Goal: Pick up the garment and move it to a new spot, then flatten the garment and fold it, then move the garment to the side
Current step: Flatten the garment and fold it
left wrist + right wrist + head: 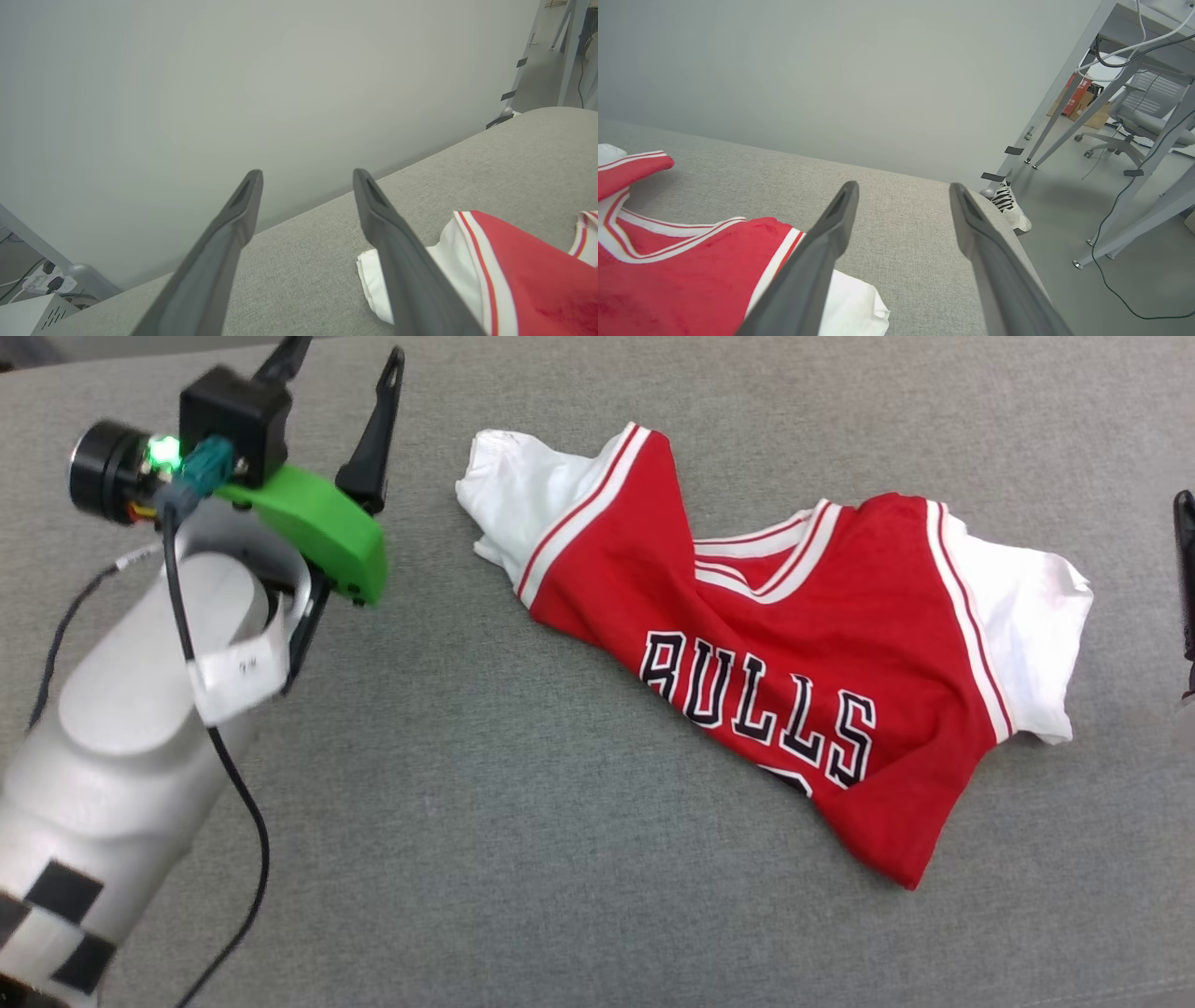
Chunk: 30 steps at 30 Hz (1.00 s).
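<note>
My left gripper (pixel 306 175) and right gripper (pixel 901 186) gape wide, empty — the Bulls jersey (pixel 794 663) lies crumpled between them on grey upholstery (pixel 467 803). Pinching a single layer could drag it further bunched.

We see the garment (pixel 822 644), a red jersey tee with white short sleeves and red-and-white striped trim. It lies front up and rumpled on the grey surface (pixel 467 821), right of centre. Its left sleeve (pixel 509 495) bunches at the far side, while the right sleeve (pixel 1022 635) lies flatter. The black "BULLS" lettering (pixel 756 705) slants down toward the near right.
</note>
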Tool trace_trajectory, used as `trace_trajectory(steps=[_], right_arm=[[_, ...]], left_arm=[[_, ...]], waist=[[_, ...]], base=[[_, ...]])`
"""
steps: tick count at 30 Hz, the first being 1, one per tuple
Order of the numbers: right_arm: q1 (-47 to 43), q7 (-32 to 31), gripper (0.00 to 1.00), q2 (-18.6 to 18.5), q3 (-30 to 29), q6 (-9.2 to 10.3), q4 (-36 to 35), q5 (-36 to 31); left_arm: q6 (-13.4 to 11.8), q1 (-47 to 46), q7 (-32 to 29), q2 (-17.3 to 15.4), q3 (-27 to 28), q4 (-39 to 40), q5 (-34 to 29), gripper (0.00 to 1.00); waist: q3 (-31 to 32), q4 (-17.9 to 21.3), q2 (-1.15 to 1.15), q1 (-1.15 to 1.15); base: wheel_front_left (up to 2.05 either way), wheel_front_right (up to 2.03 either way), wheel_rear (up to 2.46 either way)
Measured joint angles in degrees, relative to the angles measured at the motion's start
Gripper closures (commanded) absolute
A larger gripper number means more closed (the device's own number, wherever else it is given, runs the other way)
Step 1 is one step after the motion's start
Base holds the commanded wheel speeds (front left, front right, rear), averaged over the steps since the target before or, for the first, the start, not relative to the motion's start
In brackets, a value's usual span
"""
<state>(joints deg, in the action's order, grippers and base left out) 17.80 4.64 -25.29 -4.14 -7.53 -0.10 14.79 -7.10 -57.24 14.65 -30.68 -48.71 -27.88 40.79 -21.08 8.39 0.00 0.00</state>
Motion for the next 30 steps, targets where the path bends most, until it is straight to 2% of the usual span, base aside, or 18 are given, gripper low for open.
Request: trace_trajectory(steps=[4,8,11,14,19,30], right_arm=[[1.96,-11.28,0.0,-6.36,2.78,0.0,0.43,6.64],[3.73,-23.15,0.0,-13.23,5.72,0.0,2.88,13.47],[4.74,-31.1,0.0,-16.88,8.12,0.0,5.46,17.93],[6.15,-36.38,0.0,-18.94,10.12,0.0,8.09,21.21],[9.3,-39.99,0.0,-19.75,13.43,0.0,14.54,23.61],[14.94,-37.66,0.0,-17.68,20.25,0.0,29.3,23.73]], left_arm=[[-4.58,11.31,0.01,-0.78,7.54,9.56,-4.43,0.0],[-7.81,20.39,0.02,0.07,13.79,16.75,-9.46,0.0],[-9.35,25.69,0.01,1.51,17.82,20.75,-13.1,0.0],[-10.33,30.22,0.02,3.61,21.67,24.08,-16.29,0.0],[-9.93,36.39,0.01,7.31,26.81,27.28,-20.54,0.0],[-5.16,40.14,0.01,13.83,34.53,28.53,-25.97,0.0]], waist=[[1.76,-2.04,0.0,0.0],[2.83,-4.19,0.0,0.0],[3.17,-5.69,0.0,0.0],[3.09,-7.0,0.0,0.0],[1.82,-8.58,0.0,0.0],[-2.87,-11.44,0.0,0.0]], base=[[0.0,0.0,0.0],[0.0,0.0,0.0],[0.0,0.0,0.0],[0.0,0.0,0.0],[0.0,0.0,0.0],[0.0,0.0,0.0]])
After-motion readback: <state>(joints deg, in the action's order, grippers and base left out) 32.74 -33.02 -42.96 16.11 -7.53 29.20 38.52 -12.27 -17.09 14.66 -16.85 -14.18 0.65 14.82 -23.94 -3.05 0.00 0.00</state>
